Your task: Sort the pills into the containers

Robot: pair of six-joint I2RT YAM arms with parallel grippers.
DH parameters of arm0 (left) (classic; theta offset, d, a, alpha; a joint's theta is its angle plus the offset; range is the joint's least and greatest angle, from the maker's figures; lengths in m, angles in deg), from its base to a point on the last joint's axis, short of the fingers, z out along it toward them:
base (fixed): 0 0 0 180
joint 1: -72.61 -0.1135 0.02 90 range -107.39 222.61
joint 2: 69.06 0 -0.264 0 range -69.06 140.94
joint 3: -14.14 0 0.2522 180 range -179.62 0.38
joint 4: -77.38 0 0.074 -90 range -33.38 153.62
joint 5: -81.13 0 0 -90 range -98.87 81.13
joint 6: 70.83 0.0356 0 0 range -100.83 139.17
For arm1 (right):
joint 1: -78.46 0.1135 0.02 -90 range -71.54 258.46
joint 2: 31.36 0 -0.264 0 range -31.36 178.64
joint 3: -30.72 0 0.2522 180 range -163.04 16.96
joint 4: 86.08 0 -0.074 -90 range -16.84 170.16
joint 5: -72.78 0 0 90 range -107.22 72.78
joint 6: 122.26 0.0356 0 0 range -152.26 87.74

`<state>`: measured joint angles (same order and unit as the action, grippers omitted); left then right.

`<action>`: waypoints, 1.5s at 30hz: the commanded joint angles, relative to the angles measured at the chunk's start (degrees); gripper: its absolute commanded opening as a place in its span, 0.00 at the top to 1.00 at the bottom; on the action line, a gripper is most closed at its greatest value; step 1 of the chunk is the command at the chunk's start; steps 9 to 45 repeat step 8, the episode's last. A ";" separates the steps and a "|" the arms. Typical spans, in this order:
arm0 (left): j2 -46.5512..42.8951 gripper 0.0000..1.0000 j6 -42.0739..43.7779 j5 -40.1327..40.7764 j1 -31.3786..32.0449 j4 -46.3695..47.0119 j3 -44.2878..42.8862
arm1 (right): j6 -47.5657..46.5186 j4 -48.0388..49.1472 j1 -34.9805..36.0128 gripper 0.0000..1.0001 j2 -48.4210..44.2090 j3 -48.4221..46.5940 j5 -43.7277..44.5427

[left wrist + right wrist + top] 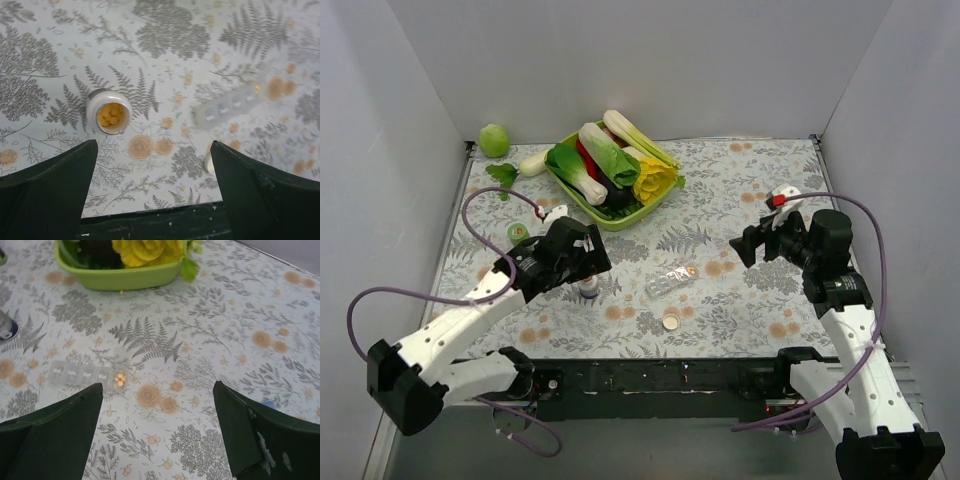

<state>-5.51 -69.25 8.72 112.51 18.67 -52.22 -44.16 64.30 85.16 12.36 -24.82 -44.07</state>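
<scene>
Pill organiser strip (672,279): on the worktop (740,190) between your arms, long axis slanted. Open pill bottle (109,112): left of it, nearest your left tool (154,150), spread, empty. Right tool (157,387): likewise spread.

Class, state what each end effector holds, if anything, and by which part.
Nothing is held: left end effector and right end effector are both open and empty.

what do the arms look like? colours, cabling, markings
Left arm and right arm: white shells, black joints and wrists. Purple cable loops off each. Fingers dark green, wedge-shaped. Small red tab near the right wrist.
</scene>
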 commanded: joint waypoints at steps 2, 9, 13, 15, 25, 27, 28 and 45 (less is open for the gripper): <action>-12.11 0.02 15.46 -15.26 -0.09 4.86 -5.14 | 9.87 -4.27 -1.77 0.02 -0.48 -10.33 16.73; -21.71 0.02 19.77 -14.95 -0.17 10.05 -7.52 | 9.27 -6.03 -3.80 0.02 0.31 -16.58 17.19; -21.71 0.02 19.77 -14.95 -0.17 10.05 -7.52 | 9.27 -6.03 -3.80 0.02 0.31 -16.58 17.19; -21.71 0.02 19.77 -14.95 -0.17 10.05 -7.52 | 9.27 -6.03 -3.80 0.02 0.31 -16.58 17.19; -21.71 0.02 19.77 -14.95 -0.17 10.05 -7.52 | 9.27 -6.03 -3.80 0.02 0.31 -16.58 17.19; -21.71 0.02 19.77 -14.95 -0.17 10.05 -7.52 | 9.27 -6.03 -3.80 0.02 0.31 -16.58 17.19; -21.71 0.02 19.77 -14.95 -0.17 10.05 -7.52 | 9.27 -6.03 -3.80 0.02 0.31 -16.58 17.19; -21.71 0.02 19.77 -14.95 -0.17 10.05 -7.52 | 9.27 -6.03 -3.80 0.02 0.31 -16.58 17.19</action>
